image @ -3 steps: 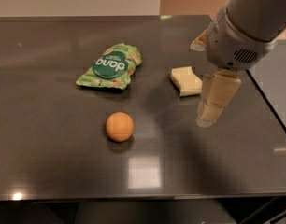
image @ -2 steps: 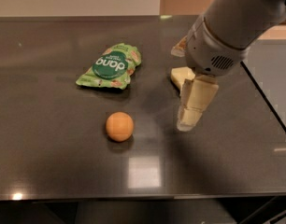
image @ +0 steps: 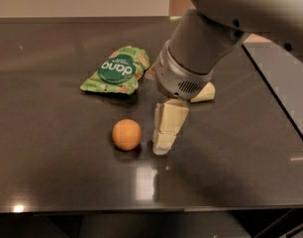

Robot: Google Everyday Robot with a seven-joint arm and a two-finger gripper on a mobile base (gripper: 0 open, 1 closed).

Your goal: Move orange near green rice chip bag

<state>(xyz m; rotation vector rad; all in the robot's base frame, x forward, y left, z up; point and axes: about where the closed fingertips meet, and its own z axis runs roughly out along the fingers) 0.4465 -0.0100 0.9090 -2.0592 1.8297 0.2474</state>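
Note:
The orange [image: 126,134] lies on the dark table [image: 52,152] at front centre. The green rice chip bag [image: 117,69] lies flat behind it, to the back left, with its "dang" logo facing up. My gripper [image: 161,148] hangs down from the arm [image: 201,43], low over the table and just right of the orange, with a small gap between them. The bag and the orange are well apart.
A pale yellow sponge block [image: 205,93] lies right of the bag, mostly hidden behind my wrist. The table's right edge [image: 280,108] runs diagonally, with a lighter surface beyond it. The front edge lies well below the orange.
My gripper has swung left and down, from beside the sponge to just right of the orange. The orange, bag and sponge have not moved.

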